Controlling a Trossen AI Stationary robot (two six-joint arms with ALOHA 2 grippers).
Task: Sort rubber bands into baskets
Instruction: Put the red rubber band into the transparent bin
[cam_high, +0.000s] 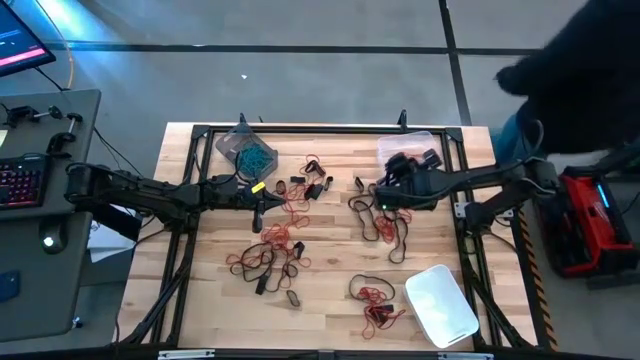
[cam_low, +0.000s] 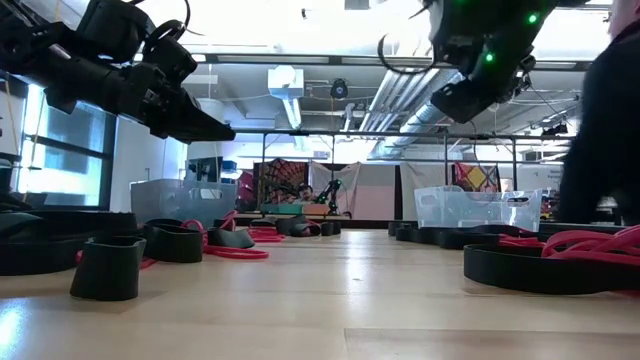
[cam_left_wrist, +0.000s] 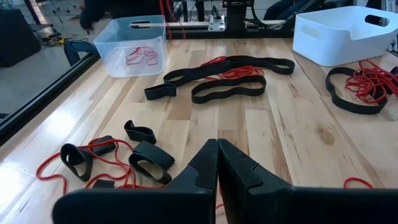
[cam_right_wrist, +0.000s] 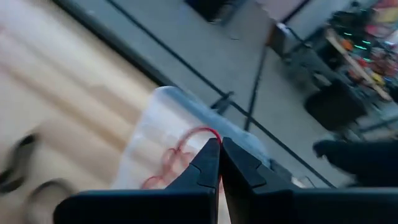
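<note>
Right wrist view: a red rubber band is held clenched in the right pincer above the clear basket, seemingly for dropping in; the left pincer is clenched empty.

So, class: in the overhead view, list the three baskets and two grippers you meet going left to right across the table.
Grey-tinted basket → left gripper → right gripper → clear basket → whitish basket.
</note>
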